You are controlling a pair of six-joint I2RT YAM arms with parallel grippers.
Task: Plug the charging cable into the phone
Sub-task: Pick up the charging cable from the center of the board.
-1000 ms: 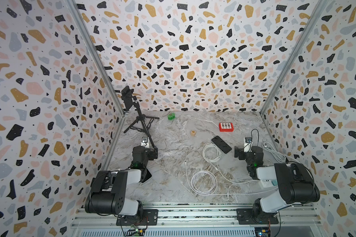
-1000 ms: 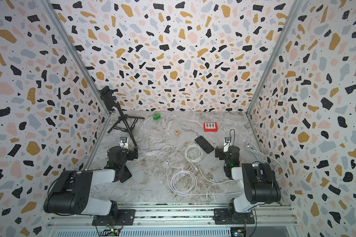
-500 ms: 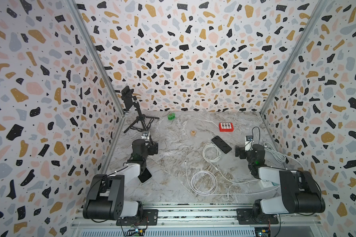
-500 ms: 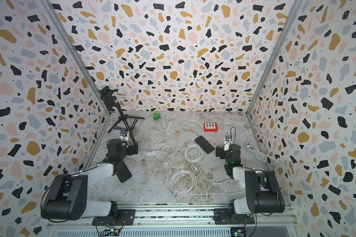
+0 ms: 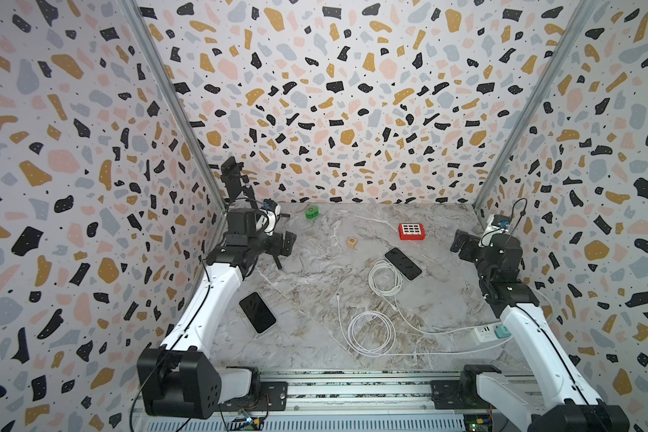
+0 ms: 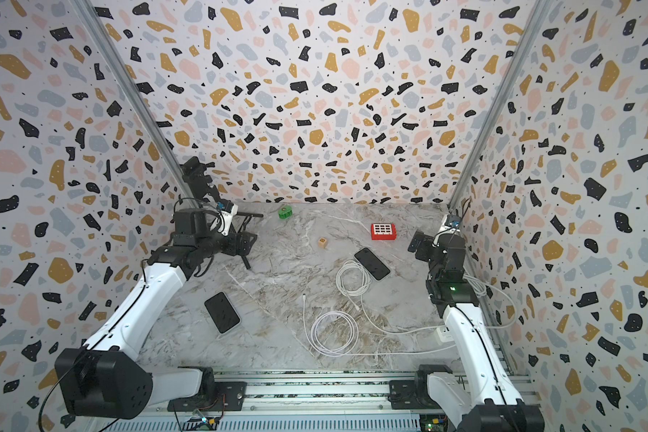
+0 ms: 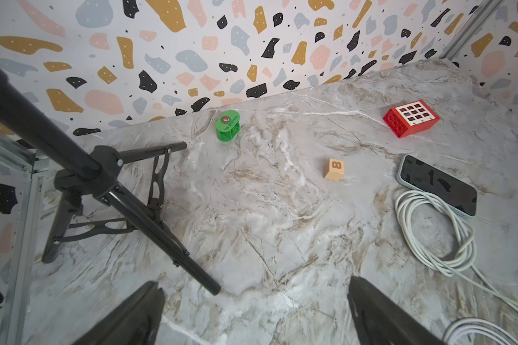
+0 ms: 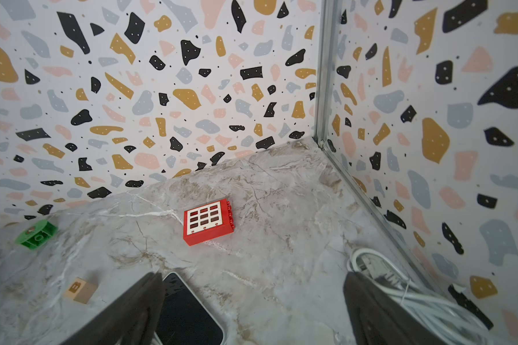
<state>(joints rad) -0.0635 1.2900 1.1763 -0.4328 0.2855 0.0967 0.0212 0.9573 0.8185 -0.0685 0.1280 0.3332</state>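
- Wooden block [image 7: 334,169]: a single brown capital "B" on its upper face, clear in the left wrist view. The right wrist view shows the same letter, tilted.
- Green piece [image 7: 228,125]: small lettering along its side, apparently "OIL STATION". The red round emblem on top is too small to read.

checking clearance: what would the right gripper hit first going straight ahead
Likely the red window brick, ahead of the open right gripper; depth is unclear, so it may meet the table first.
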